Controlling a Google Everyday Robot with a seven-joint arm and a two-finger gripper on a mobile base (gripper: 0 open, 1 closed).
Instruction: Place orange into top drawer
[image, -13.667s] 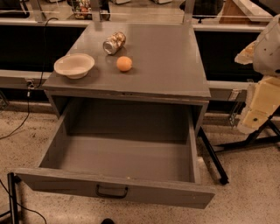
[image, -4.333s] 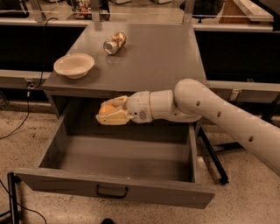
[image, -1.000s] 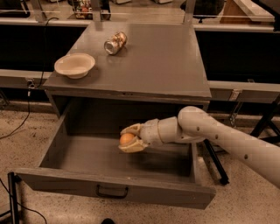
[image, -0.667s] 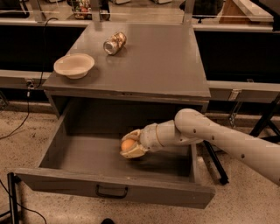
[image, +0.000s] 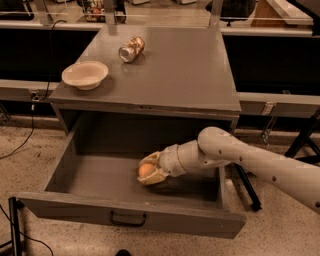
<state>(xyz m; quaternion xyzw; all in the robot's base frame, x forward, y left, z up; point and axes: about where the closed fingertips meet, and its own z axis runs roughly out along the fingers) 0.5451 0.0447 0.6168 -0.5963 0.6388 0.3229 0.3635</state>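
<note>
Camera view: A grey cabinet with a flat top (image: 185, 75) stands on a speckled floor, seen from the front and slightly above. Its top drawer (image: 90, 207) is pulled fully out toward the camera, a wide, deep grey box with a small dark handle (image: 128, 219) at the centre of its front panel.

A cream-coloured robot arm (image: 250, 160) reaches in from the right edge of the picture, crosses over the drawer's right wall and slopes down into the drawer. At its end the gripper (image: 148, 172) sits low inside the drawer, a little right of the middle and closer to the front panel than to the back wall. Its two pale fingers (image: 154, 178) are folded closely around the orange (image: 145, 170), one above and one beneath, so only the fruit's left side shows between them. The orange is therefore inside the drawer, held in the gripper. A shadow lies right under the gripper; whether fruit or fingers touch the drawer floor cannot be told.

The drawer handle is in front of the gripper, slightly to its left. Well above and behind the gripper, on the cabinet top, a cream bowl (image: 85, 75) stands upright near the left front corner. Farther back from the gripper, a shiny can (image: 131, 49) lies on its side, apart from the bowl.
</note>
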